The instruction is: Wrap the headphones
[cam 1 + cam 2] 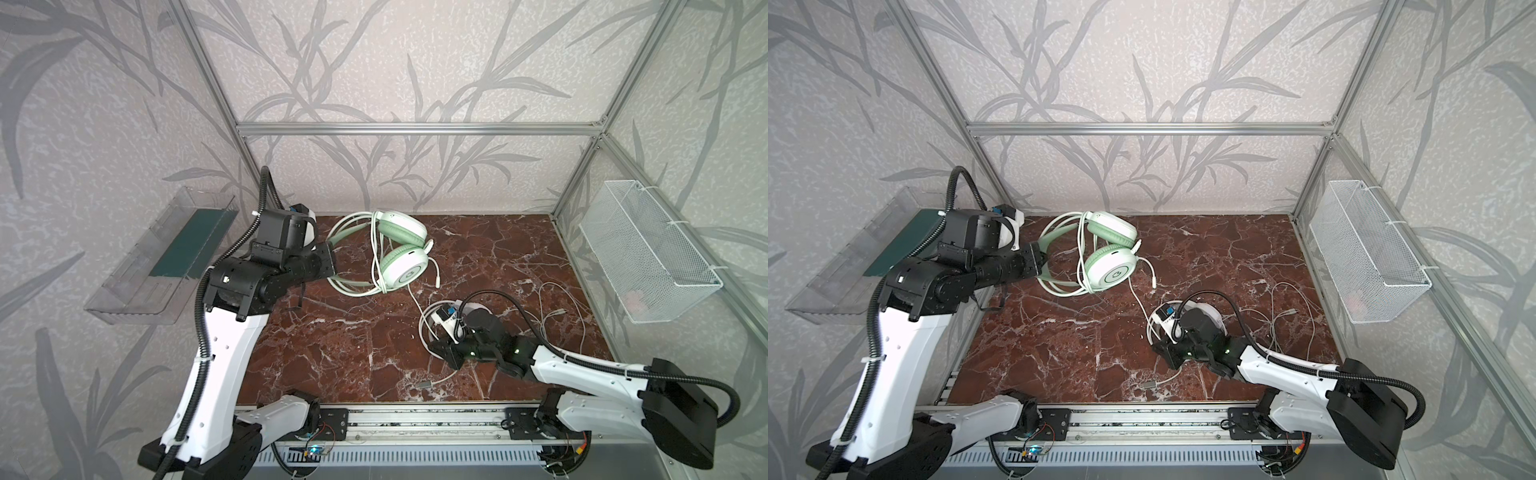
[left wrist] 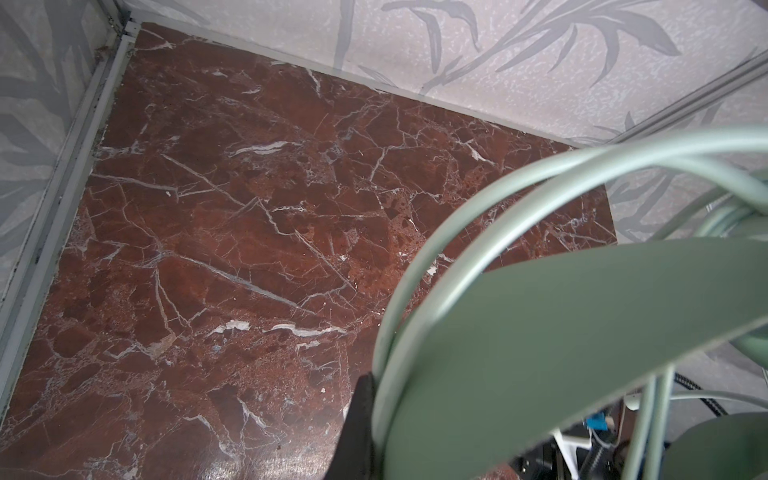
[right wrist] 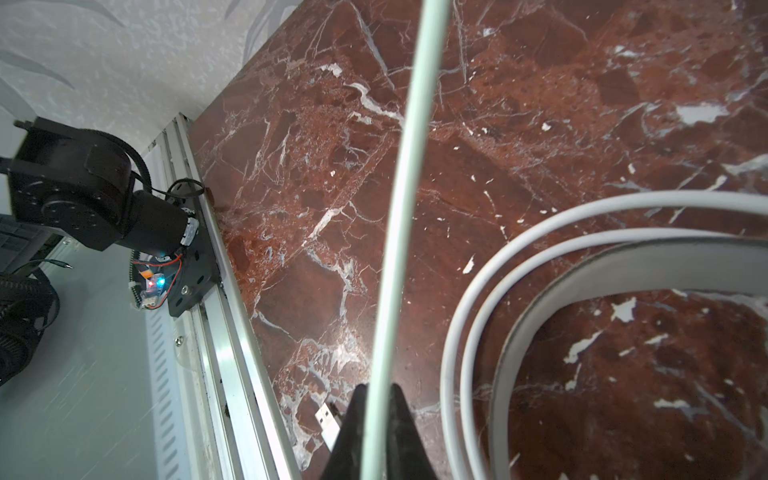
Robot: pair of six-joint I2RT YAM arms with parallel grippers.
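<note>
Left gripper (image 1: 330,259) is clamping the mint-green headset (image 1: 405,266) by its band, well apart from the wire basket (image 1: 648,253). Right gripper (image 3: 376,395) is pinching its cable (image 3: 411,166) closed. Wrapping looks partway; white headset (image 3: 623,266), nearer the basket, is lying unwrapped.

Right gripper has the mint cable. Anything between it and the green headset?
Nothing visible blocks the right gripper from the mint-green headset. The white headset lies close beside the held cable, though.

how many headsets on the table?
2. Mint headset back centre, left claw shut on its headband; white headset front right, mostly hidden under the right arm.
</note>
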